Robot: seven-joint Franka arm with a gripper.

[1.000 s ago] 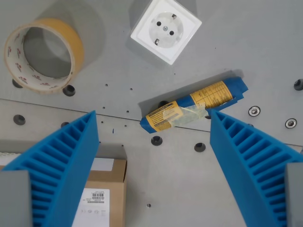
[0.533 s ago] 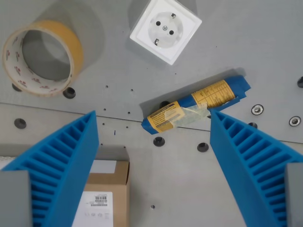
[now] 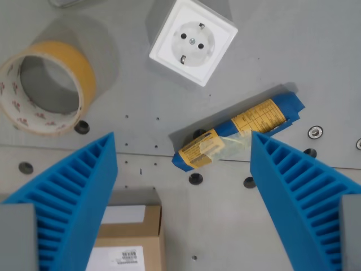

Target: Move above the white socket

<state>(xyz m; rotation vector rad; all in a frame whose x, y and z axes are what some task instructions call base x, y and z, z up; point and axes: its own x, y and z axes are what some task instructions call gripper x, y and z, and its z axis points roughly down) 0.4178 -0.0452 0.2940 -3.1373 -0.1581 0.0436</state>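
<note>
With its blue fingers (image 3: 304, 186) spread wide and empty, the arm should carry forward until the white socket (image 3: 193, 41) sits centred between them, clear of the tape roll (image 3: 47, 87).

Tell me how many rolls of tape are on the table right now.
1. The tape roll lies at the wrist view's upper left, left of the white socket. Others may sit outside the view.

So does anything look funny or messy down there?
A little. The blue and yellow packet lies slanted across the seam in the grey table, with crinkled clear tape around its middle. The white socket also sits turned at an angle. Nothing looks spilled or broken, and the open claw holds nothing.
</note>
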